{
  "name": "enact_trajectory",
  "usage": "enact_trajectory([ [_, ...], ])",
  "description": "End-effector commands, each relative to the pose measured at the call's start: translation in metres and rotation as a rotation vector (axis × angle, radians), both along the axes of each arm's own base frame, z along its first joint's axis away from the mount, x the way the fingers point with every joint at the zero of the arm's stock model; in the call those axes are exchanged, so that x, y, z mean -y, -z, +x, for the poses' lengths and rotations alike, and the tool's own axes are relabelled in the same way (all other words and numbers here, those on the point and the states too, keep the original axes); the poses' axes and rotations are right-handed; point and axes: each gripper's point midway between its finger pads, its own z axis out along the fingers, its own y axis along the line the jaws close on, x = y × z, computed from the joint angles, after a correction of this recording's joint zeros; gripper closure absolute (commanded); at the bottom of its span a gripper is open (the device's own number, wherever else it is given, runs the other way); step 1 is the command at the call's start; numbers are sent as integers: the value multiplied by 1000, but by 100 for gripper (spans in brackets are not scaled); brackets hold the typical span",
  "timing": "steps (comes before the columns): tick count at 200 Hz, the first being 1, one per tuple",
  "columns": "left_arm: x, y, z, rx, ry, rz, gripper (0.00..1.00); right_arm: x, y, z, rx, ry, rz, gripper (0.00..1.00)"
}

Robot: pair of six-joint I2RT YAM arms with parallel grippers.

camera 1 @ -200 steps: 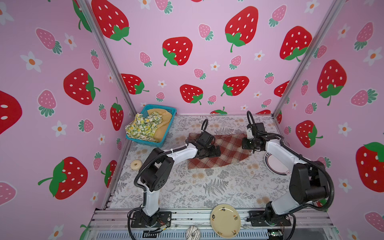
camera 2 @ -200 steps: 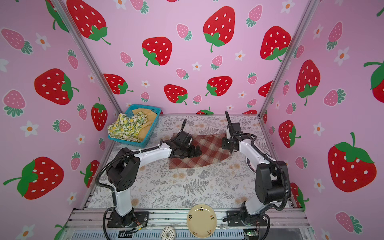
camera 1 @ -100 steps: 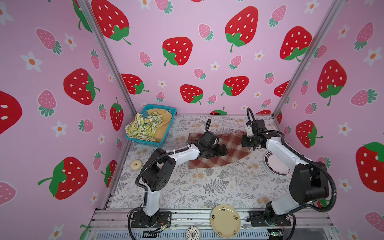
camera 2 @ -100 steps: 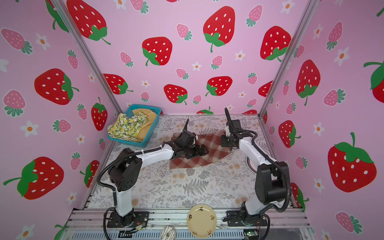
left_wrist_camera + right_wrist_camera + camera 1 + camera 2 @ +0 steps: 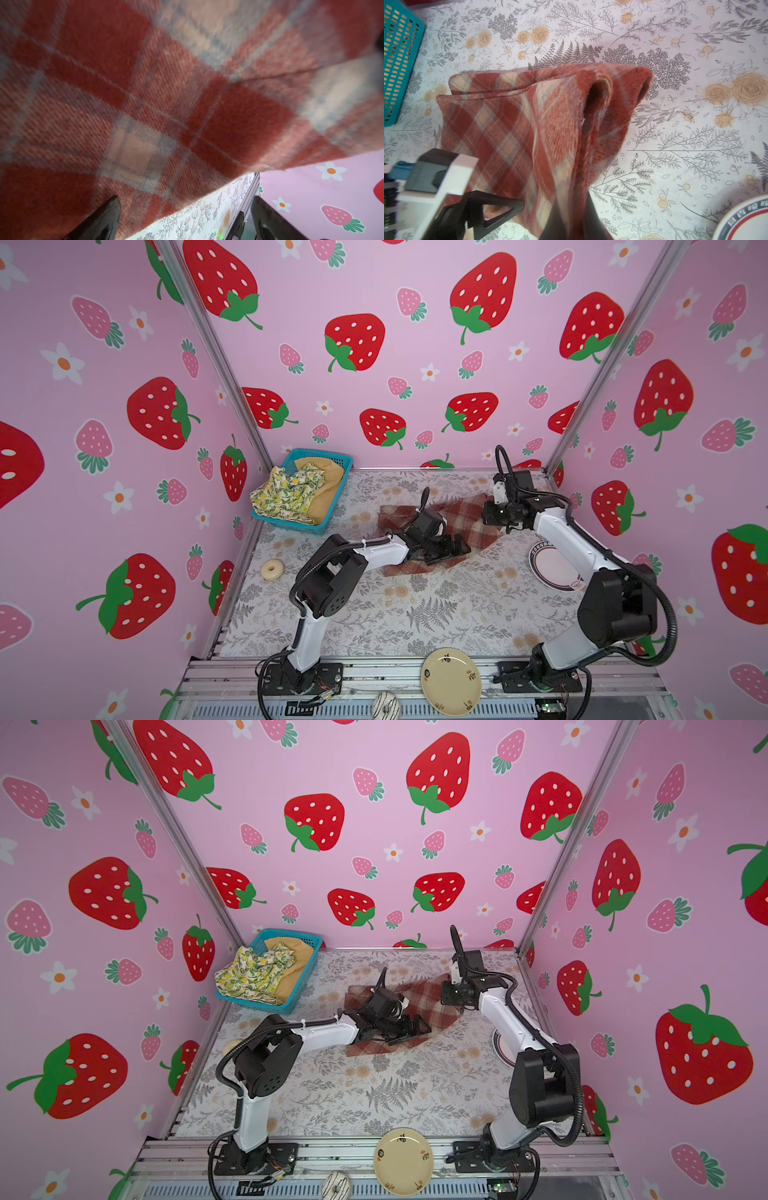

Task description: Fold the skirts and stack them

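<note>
We're early in this one. The plaid skirt (image 5: 467,515) lies on the table (image 5: 415,614), right of centre and toward the far side, and it's the only one of the three that's out. The right gripper (image 5: 489,515) is clamped on its far right corner; in the right wrist view the cloth is pinched between the fingers, and the lifted edge hangs in loose loops above the tabletop. The left gripper (image 5: 455,551) hovers low over the near part of the same skirt with its jaws wide apart, holding nothing. Its wrist view is filled with plaid, with the two fingers (image 5: 99,220) standing well apart. We read this as a fold in the making. One corner is up, but the skirt isn't yet doubled into a tidy shape, and its near edge lies rumpled. In the far left corner, the lemon skirt (image 5: 286,494) spills over the left rim of the basket (image 5: 320,454), resting on the mustard skirt (image 5: 330,489) beneath it, and both are bunched rather than folded. So there's no finished fold and no stack yet. This fold, two more skirts and the stacking are all left to do.
</note>
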Motion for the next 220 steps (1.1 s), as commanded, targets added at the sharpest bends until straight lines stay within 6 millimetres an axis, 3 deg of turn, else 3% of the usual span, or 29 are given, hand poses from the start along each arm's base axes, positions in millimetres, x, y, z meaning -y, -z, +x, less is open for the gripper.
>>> enact_trajectory([
  [1,10,7,0,-21,9,-23,1,-10,-3,-1,-9,-16,34,95],
  [23,14,7,5,-22,10,-37,2,-14,-2,-4,-14,-26,62,95],
  [43,7,-17,9,24,2,-61,2,-12,-1,-3,-12,-21,48,95],
  [71,-32,-51,23,92,-44,-38,1,-10,-1,0,-12,-17,29,95],
  [92,-72,-62,37,118,-105,3,0,-10,-4,2,-2,-14,27,94],
  [129,-149,-38,57,107,-223,175,0,-26,-8,-1,-6,-35,49,94],
  [151,-180,-19,66,90,-285,235,0,-40,-14,-3,-4,-54,71,94],
  [177,-198,0,71,77,-328,284,0,-57,-17,-5,-11,-78,95,94],
  [220,-201,29,79,49,-343,343,1,-86,-14,-9,-35,-111,136,94],
])
